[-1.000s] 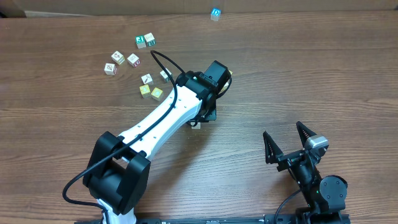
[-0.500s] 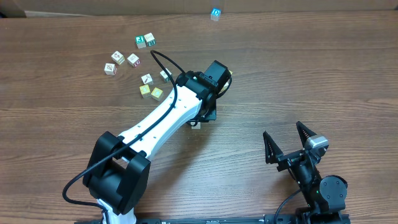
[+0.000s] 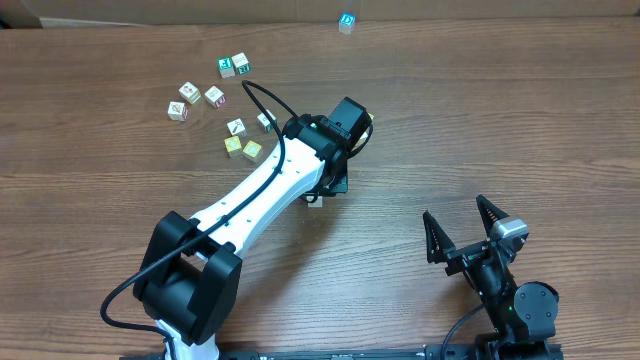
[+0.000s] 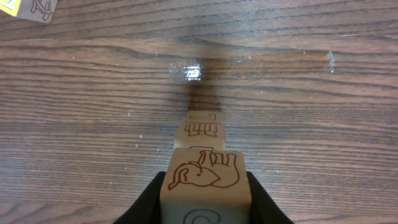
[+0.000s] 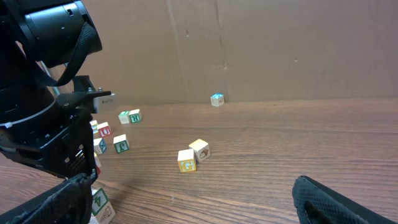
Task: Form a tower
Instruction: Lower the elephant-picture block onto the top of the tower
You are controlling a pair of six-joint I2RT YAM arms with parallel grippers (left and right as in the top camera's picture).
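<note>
Left wrist view: looking down along the tower [image 4: 202, 126], one cube wide, upright on the bare wooden table [image 4: 323, 143]. Topmost, the elephant cube [image 4: 204, 175], pinched on both flanks by the black fingers [image 4: 148, 202] of the left gripper [image 4: 205, 199], pressed tight to the wood with no gap showing. Directly beyond it, the upper face of a red-lettered cube [image 4: 200, 118]; count of cubes lower down impossible to tell from this angle. Seated fully on the cube below, or held just above it: cannot tell either.

Overhead view: tower itself hidden beneath the left arm [image 3: 270, 185], stretched out to about the middle of the table. Loose cubes [image 3: 214, 96] scattered at 10 o'clock from the wrist, the yellow pair [image 3: 242, 148] nearest; one blue-marked cube [image 3: 346, 21] alone at 12 o'clock, near the far edge. Right gripper [image 3: 462, 232] at 4 o'clock from the tower, well apart, fingers spread wide, holding nothing.

Judging by all this: partly built, and caught in the middle of adding a cube at the top. Probably left for this step: square the elephant cube over the one below, ease the grip off without nudging the stack, lift straight clear. After that, likely more trips to 10 o'clock, with about ten singles untouched on the table. No telling what height counts as finished, so hard to put closer than somewhere in the middle.
</note>
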